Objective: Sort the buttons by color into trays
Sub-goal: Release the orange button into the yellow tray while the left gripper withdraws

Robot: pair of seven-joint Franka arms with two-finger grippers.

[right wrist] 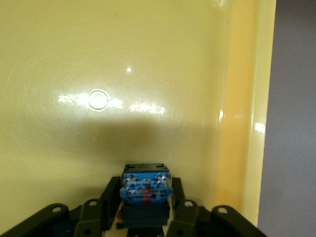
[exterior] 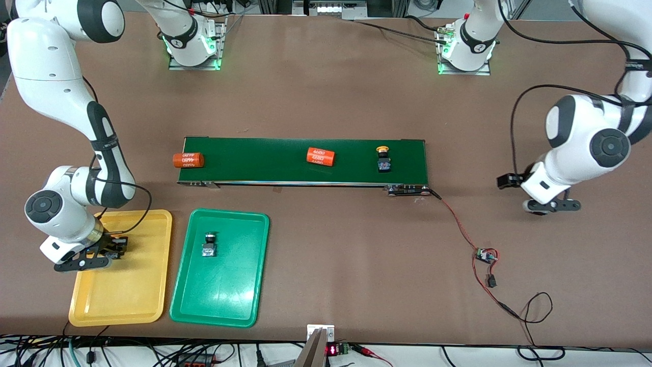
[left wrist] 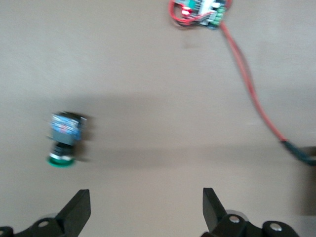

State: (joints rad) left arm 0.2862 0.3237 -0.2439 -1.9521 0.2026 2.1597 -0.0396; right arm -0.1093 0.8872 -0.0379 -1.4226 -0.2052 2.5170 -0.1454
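My right gripper (right wrist: 144, 183) is down in the yellow tray (exterior: 132, 295), at the end nearest the conveyor, opening around a button (right wrist: 146, 190) whose blue-and-black body shows while its cap is hidden. In the front view this gripper (exterior: 113, 248) hides that button. My left gripper (left wrist: 146, 196) is open and empty over the bare table at the left arm's end. A green-capped button (left wrist: 63, 140) lies on its side on the table below it. Another green-capped button (exterior: 209, 244) lies in the green tray (exterior: 229, 300). A yellow-capped button (exterior: 383, 159) sits on the belt.
The dark-green conveyor belt (exterior: 265, 153) also carries two orange cylinders (exterior: 188, 160) (exterior: 321, 156). A small circuit board (exterior: 486, 255) with red wires lies on the table between the belt and the left gripper (exterior: 552, 205).
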